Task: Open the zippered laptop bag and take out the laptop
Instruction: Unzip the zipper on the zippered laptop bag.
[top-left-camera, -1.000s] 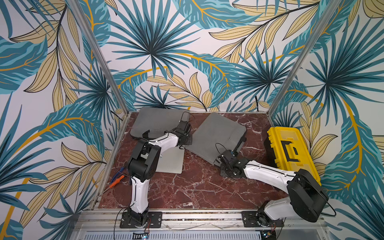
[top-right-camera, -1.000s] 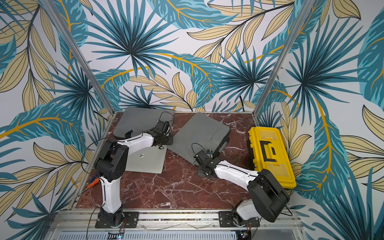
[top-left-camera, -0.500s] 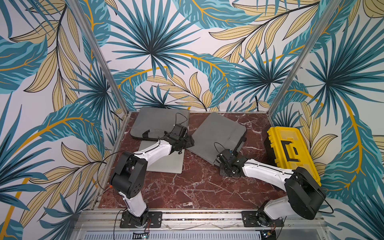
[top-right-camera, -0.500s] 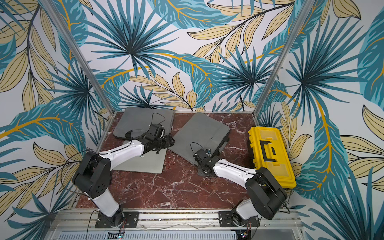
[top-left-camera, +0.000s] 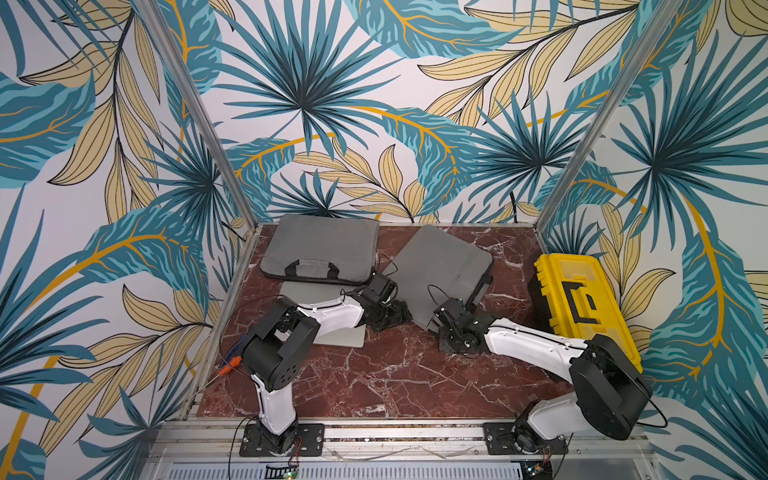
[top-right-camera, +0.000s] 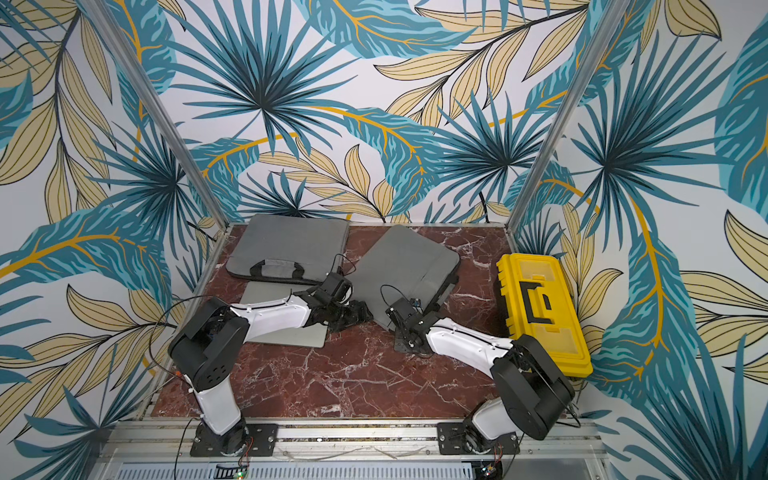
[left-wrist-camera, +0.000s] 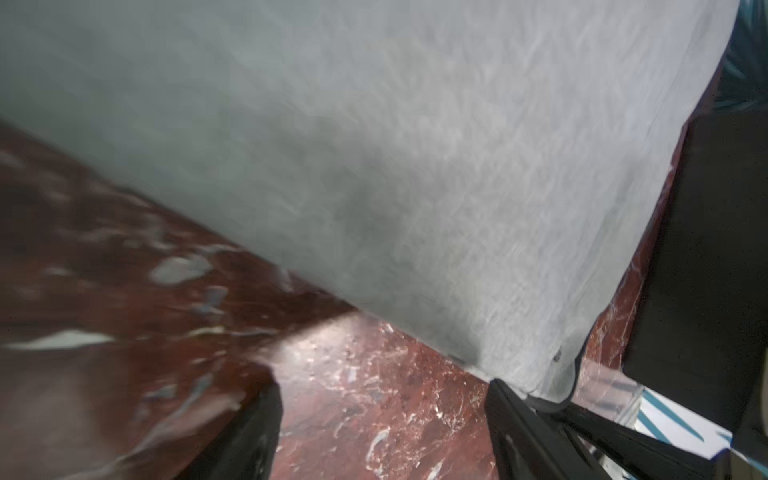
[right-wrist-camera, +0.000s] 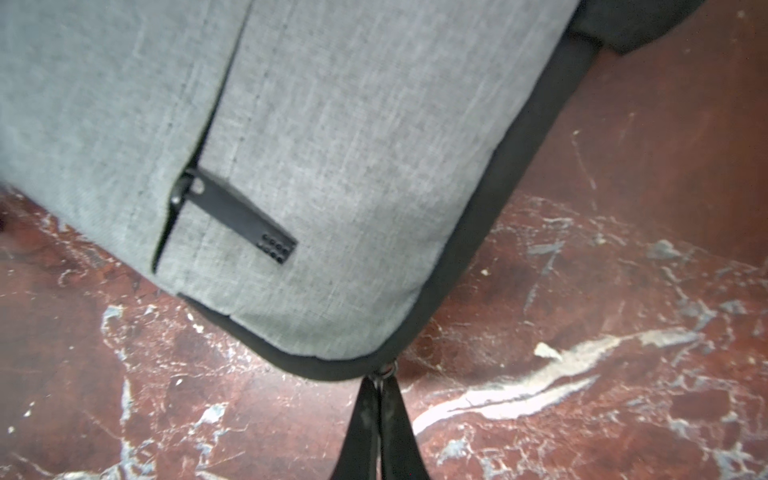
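Bag: a grey cloth laptop bag (top-left-camera: 440, 270) is laid flat and askew on the table, just beside the yellow toolbox (top-left-camera: 582, 307). Its main zip is judged not yet opened.
Right gripper (right-wrist-camera: 379, 399): clenched on the zip pull (right-wrist-camera: 386, 370) at a rounded bag corner, with only the ring exposed.
Left gripper (left-wrist-camera: 382, 395): spread wide with nothing held, set at the bag edge farther from the toolbox.
Handling: the shell is soft and likely to bunch or slide on the polished table when the zip is dragged, so it is best pinned flat by the free gripper.
Laptop: in view on the table, partly under the other grey bag; judged stiff, heavy and smooth, and best taken by an edge.
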